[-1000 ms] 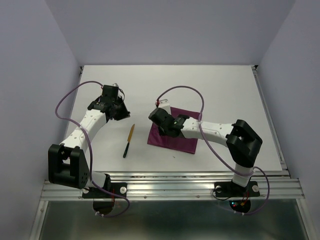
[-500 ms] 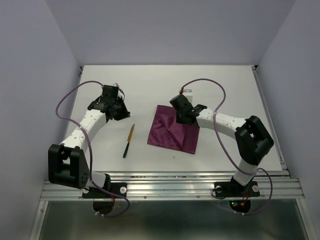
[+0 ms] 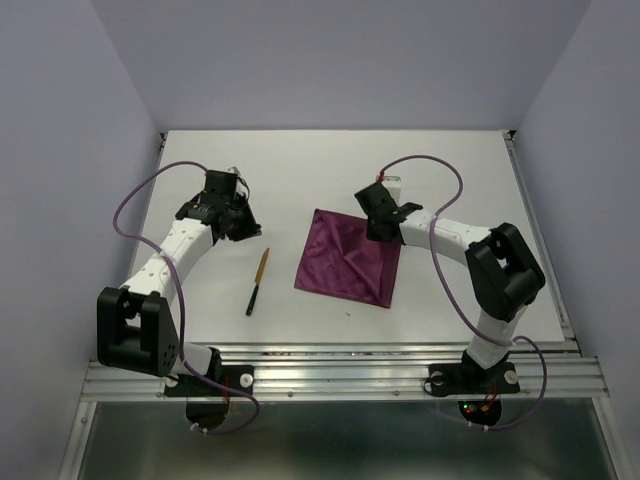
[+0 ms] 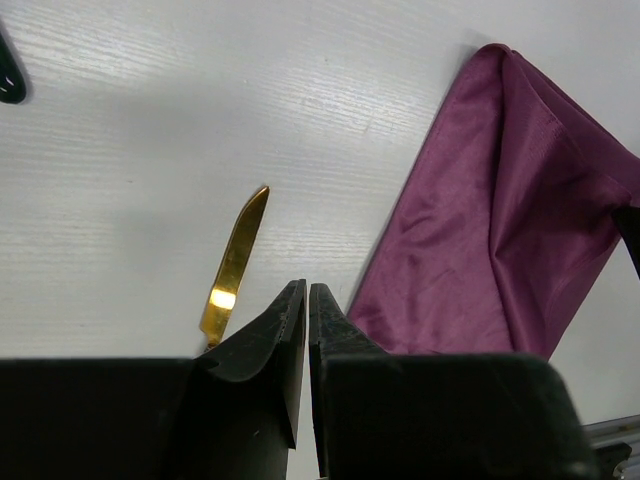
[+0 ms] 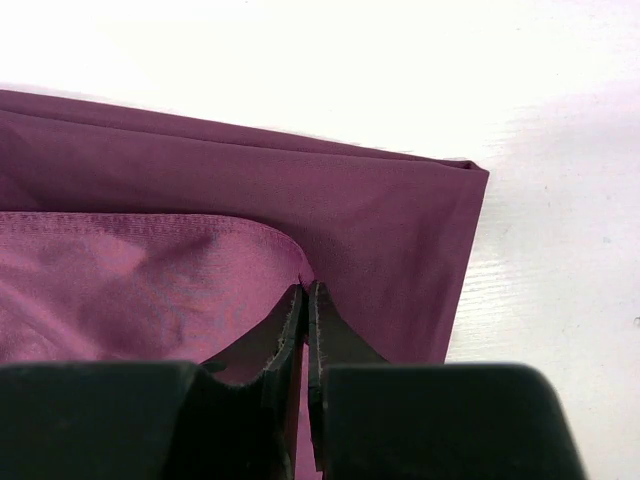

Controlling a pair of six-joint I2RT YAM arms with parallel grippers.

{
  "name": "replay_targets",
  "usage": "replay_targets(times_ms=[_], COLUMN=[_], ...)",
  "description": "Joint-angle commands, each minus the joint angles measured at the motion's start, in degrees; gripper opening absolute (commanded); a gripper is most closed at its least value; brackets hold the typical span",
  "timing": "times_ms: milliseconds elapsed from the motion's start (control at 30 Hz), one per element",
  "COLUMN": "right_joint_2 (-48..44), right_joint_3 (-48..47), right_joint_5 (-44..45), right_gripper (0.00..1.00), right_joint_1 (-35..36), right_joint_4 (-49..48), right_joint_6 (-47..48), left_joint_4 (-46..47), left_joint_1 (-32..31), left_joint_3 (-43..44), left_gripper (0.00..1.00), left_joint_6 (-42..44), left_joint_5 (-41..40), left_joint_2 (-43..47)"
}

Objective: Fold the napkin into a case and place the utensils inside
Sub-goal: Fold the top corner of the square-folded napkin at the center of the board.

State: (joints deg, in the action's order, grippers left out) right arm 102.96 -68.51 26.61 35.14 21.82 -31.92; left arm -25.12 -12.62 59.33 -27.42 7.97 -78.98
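Robot lab cell: white table, plain lavender walls, arm bases bolted to aluminium rail.

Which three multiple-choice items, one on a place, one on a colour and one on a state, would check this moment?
1. Where does the knife lie relative to the napkin?
A) on it
B) under it
C) apart from it, on the left arm's side

2. The knife's blade is:
A) silver
B) gold
C) white

3. The left gripper is:
A) shut, empty
B) wide open
C) shut on the knife

Answers:
1 C, a gap shows between them in the top view.
2 B, it shines gold in the left wrist view.
3 A, its fingers meet with nothing between them.
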Motion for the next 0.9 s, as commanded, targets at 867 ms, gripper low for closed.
replay_targets(times_ms=[867], right_joint_2=[3.48], right_joint_3=[-5.23], right_joint_5=[6.44], right_gripper=[0.08], right_joint_1=[-2.70], right_joint_4=[-3.01], right_joint_6=[4.06], left_joint_4=[0.08], left_joint_1=[0.14], left_joint_3=[2.19], left_gripper=[0.17], left_joint_6=[1.76], left_joint_5=[0.56], left_joint_2=[-1.00])
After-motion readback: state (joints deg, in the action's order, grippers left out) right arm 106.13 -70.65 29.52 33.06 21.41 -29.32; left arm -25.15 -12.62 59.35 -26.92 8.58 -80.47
